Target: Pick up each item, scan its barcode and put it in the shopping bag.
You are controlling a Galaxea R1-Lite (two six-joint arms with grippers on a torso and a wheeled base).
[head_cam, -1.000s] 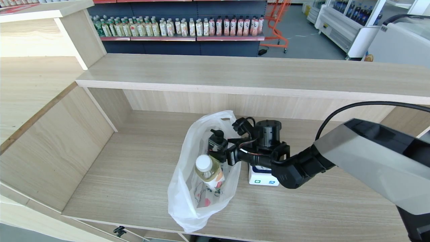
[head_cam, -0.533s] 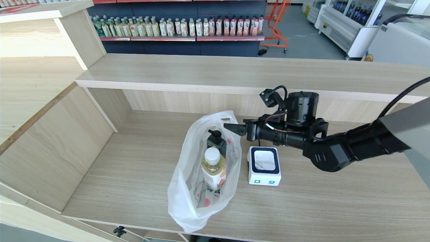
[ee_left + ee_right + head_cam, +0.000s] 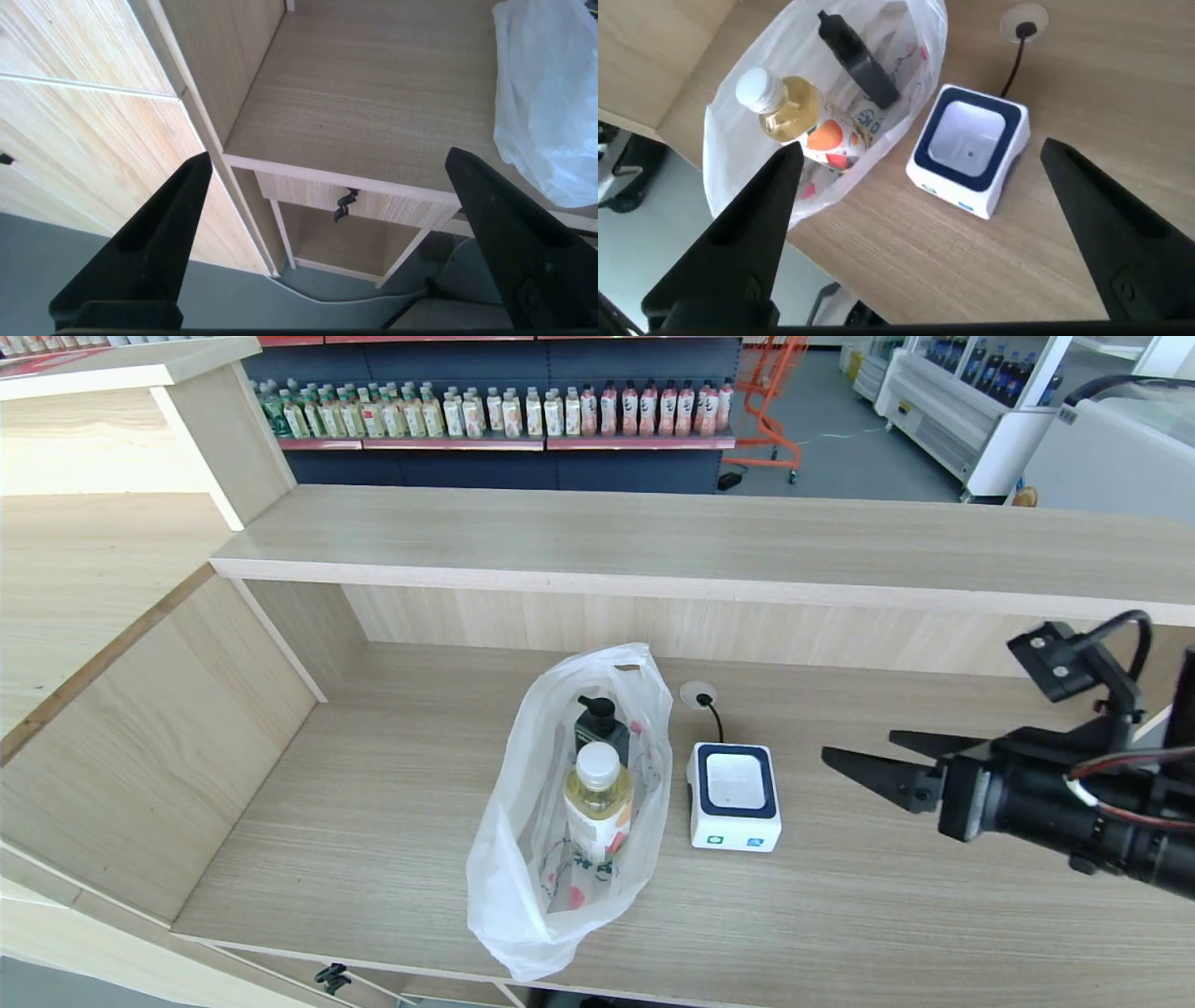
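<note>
Right gripper (image 3: 864,753) hangs at the right edge of the head view, jaws spread and holding nothing, well apart from the scanner (image 3: 735,795) at centre. You have the shopping bag (image 3: 509,887) just left of the scanner, with a white-capped bottle (image 3: 597,798) and a dark pump bottle (image 3: 597,723) inside it. Every item you can see is already bagged, so the task reads as done or nearly so; left gripper (image 3: 327,163) is spread and empty too.

Light wood-grain counter (image 3: 373,803): bare stretches left of white translucent plastic shopping bag (image 3: 518,845) and right of white, navy-rimmed square scanner (image 3: 735,795). Narrow gap between those two. Raised wooden ledge (image 3: 653,541) bounds the rear, wooden side panel (image 3: 159,756) the left.
</note>
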